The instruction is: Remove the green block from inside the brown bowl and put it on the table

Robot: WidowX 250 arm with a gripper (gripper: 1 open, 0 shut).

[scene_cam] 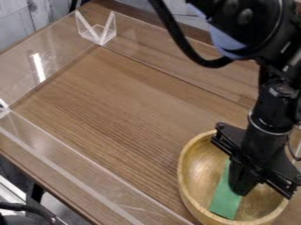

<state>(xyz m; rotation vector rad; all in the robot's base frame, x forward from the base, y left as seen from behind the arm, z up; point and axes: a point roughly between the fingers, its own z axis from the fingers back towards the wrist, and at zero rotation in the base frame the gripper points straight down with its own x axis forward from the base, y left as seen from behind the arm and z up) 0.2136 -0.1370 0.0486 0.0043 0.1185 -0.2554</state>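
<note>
The brown bowl (195, 172) sits at the lower right of the table (118, 114). Inside it lies the green block (227, 202), its lower end showing below the fingers. My gripper (244, 178) points straight down into the bowl, its black fingers shut on the upper part of the green block. The block's top end is hidden behind the fingers, and it still rests in the bowl.
Low clear plastic walls (47, 61) run along the table's left and far edges, with a clear corner piece (95, 28) at the back. The black arm and its cables (235, 35) rise above the bowl at upper right.
</note>
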